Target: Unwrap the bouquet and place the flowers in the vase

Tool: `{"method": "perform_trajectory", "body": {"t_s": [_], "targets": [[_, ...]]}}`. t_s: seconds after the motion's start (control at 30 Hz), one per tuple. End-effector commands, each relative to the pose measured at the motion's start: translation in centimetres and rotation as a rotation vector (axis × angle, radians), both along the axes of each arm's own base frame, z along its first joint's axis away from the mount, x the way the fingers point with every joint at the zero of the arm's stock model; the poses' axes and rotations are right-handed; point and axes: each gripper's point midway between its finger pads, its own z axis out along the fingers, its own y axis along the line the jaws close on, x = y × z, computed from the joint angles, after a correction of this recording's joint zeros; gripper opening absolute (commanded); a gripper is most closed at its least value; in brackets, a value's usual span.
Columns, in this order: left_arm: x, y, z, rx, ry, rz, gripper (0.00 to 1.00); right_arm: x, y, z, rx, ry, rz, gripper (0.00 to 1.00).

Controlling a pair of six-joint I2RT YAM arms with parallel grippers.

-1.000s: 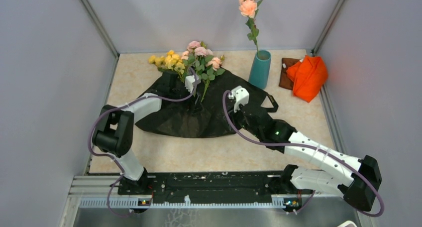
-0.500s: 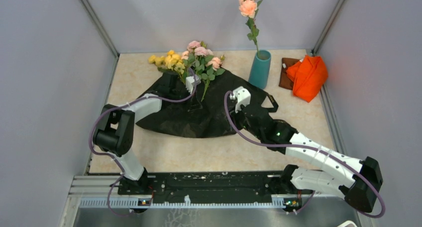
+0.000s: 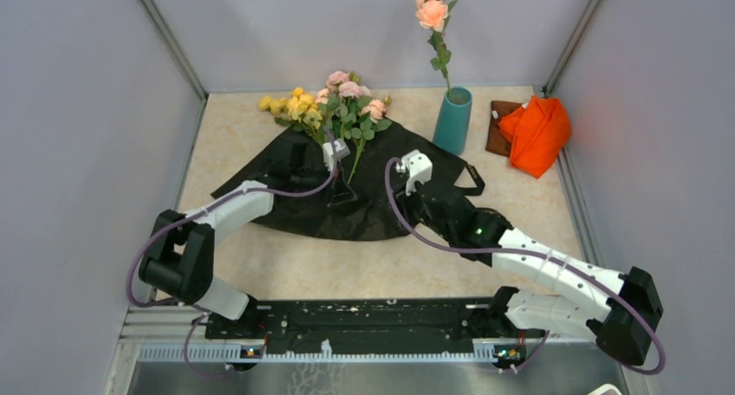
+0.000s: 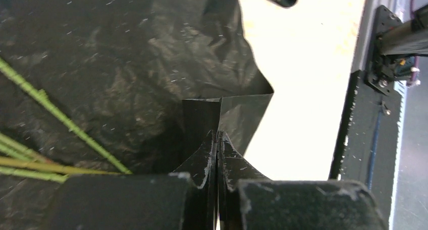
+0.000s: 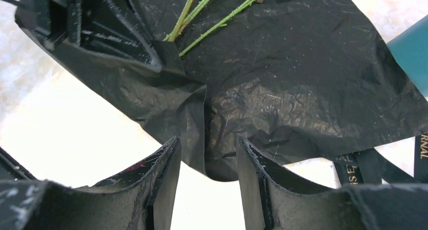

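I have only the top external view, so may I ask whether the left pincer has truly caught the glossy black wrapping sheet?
Observer: Yes. The left wrist view shows the left pincer shut on a folded flap of the glossy black wrapping sheet.
Operator: Are any stems caught with it?
Observer: No, the thin green stems lie to one side, outside the grip.
Operator: And the right pincer?
Observer: Open; the sheet's near edge shows between its jaws, unpinched.

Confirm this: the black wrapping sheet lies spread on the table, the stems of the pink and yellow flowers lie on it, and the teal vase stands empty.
The vase is not empty: a tall peach rose stands in it, as the top view shows. The rest holds: black wrapping sheet spread on the table, flower stems on it.
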Motion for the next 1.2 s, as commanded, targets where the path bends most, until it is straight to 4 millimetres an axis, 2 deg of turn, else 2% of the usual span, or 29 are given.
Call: {"method": "perform_trajectory", "body": {"t_s": [0.0, 0.13, 0.33, 0.43, 0.57, 0.67, 0.83, 0.93, 1.03, 1.17], "targets": [[-2.7, -1.8, 1.9, -0.033, -0.032, -0.05, 0.02, 1.2, 1.5, 1.7, 0.038, -0.045, 0.012, 0.45], [-5.5, -2.7, 3.5, -0.067, -0.044, -0.083, 0.02, 2.3, 2.5, 1.9, 0.028, -0.055, 0.015, 0.47], [-8.2, -2.1, 5.2, -0.087, -0.038, -0.038, 0.04, 5.7, 3.0, 3.7, 0.078, -0.076, -0.053, 0.47], [-9.4, -1.6, 5.4, -0.072, -0.026, -0.018, 0.07, 7.2, 3.4, 4.3, 0.109, -0.069, -0.061, 0.47], [-9.5, -0.8, 5.2, -0.041, -0.013, 0.041, 0.11, 8.2, 5.4, 3.2, 0.101, -0.042, -0.019, 0.47], [-9.5, -0.4, 5.1, -0.031, 0.0, 0.079, 0.13, 8.3, 7.1, 0.7, 0.097, 0.025, 0.02, 0.47], [-9.4, 0.3, 5.9, -0.035, -0.011, 0.135, 0.17, 6.9, 9.2, -3.1, 0.114, 0.104, 0.065, 0.47], [-9.4, 0.8, 7.6, -0.059, -0.035, 0.17, 0.31, 4.8, 10.7, -4.5, 0.084, 0.122, 0.103, 0.49], [-8.9, 1.6, 9.5, -0.09, -0.067, 0.246, 0.38, 2.4, 11.7, -5.3, 0.059, 0.128, 0.128, 0.5], [-7.2, 3.6, 11.6, -0.135, -0.119, 0.439, 0.59, -1.1, 12.9, -6.0, 0.1, 0.159, 0.175, 0.5]]}}
